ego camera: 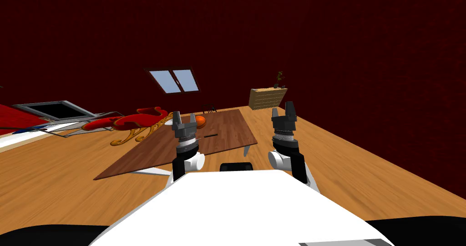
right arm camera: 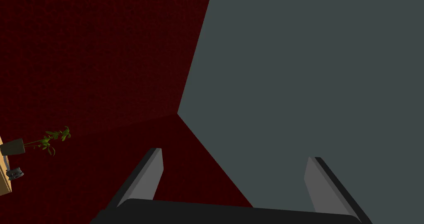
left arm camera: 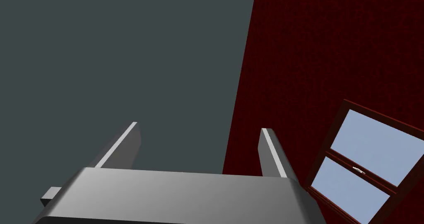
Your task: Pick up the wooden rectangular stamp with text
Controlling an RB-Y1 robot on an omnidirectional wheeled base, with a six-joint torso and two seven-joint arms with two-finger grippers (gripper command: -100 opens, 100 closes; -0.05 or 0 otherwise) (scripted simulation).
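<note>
- At the far left of the head view, a grey frame [ego camera: 52, 108] around a black area lies on the wooden floor [ego camera: 68, 175], near the dark red wall.
- Right of it: a red curved seat [ego camera: 136, 119] with golden scrollwork, beside the table's far left corner.
- Table [ego camera: 150, 154]: dark brown plank top, pale legs, directly ahead of me.
- Left gripper [ego camera: 184, 117] [left arm camera: 200, 127]: raised over the table's near half, pointing up. Its fingers are released, well apart, with nothing between them.
- Orange round object [ego camera: 200, 121]: on the table top, beyond the left gripper.
- Stamp [ego camera: 211, 135]: on the table top, just right of the left gripper and nearer than the orange object. It reads as a thin dark sliver lying flat. It is too small to make out any text or material.
- Window [ego camera: 175, 81]: in the far wall, beyond the table.
- Wooden dresser [ego camera: 267, 98]: against the far wall, past the table's right corner, with a green plant [ego camera: 279, 78] [right arm camera: 49, 139] on top.
- Right gripper [ego camera: 283, 109] [right arm camera: 235, 154]: raised beside the table's right edge, over the floor. Its fingers are released and hold nothing.
</note>
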